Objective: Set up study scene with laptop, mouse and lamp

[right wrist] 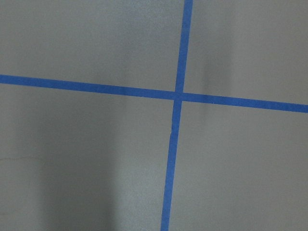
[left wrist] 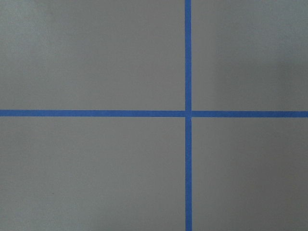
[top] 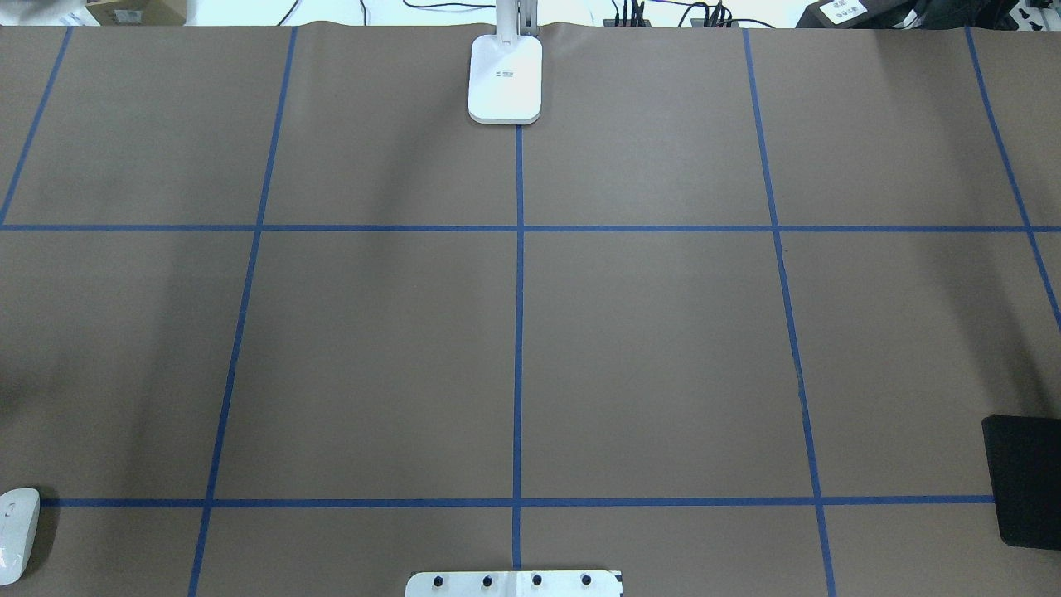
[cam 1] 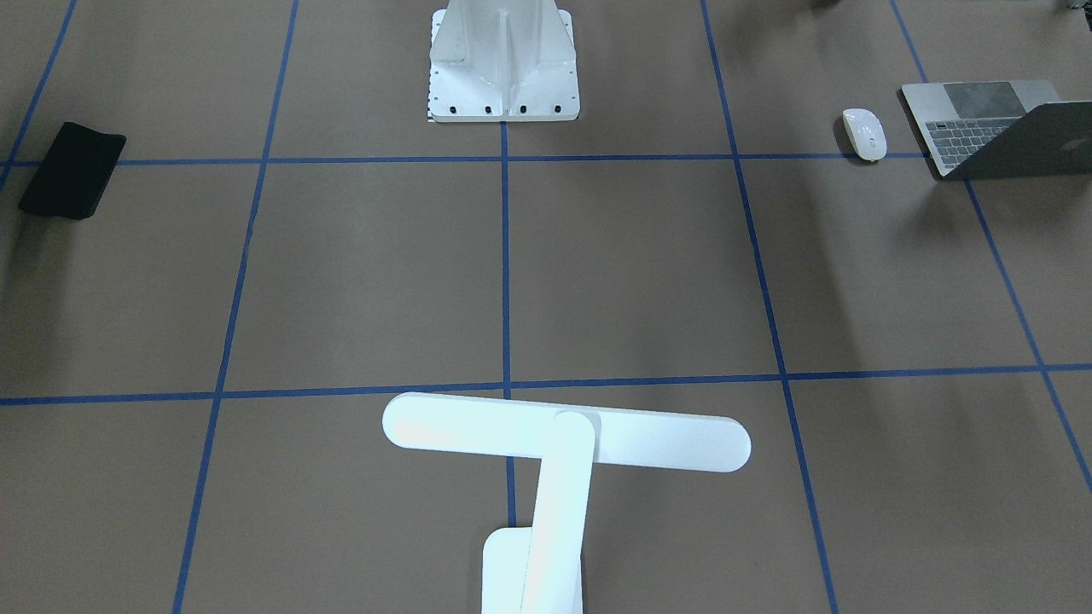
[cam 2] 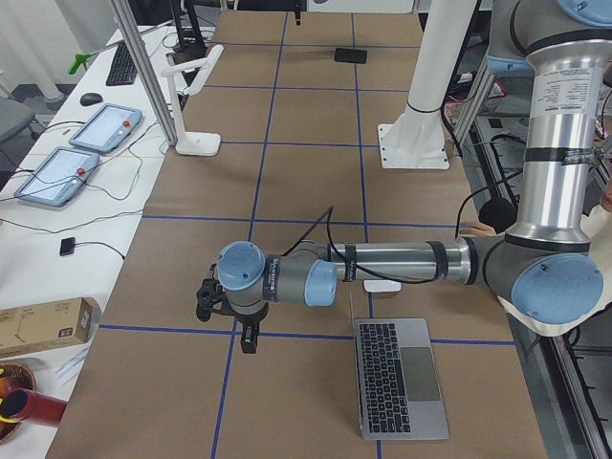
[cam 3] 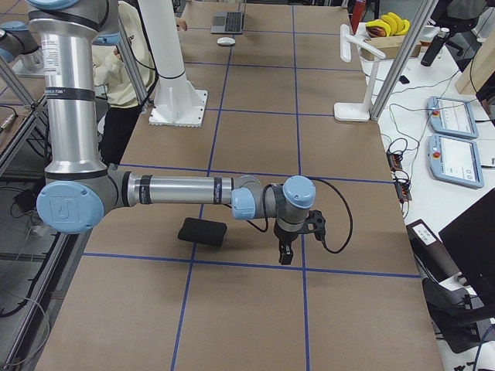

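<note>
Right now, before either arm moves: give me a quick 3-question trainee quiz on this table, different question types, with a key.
1. True or false: the laptop is open, and the mouse lies beside it without touching it.
2. Short answer: seen from the robot, at which edge of the table does the lamp stand?
3. Pick one: what lies at the robot's right end of the table? A) lamp B) black pad C) mouse

Key
1. True.
2. The far edge, at the middle, on the centre tape line.
3. B.
</note>
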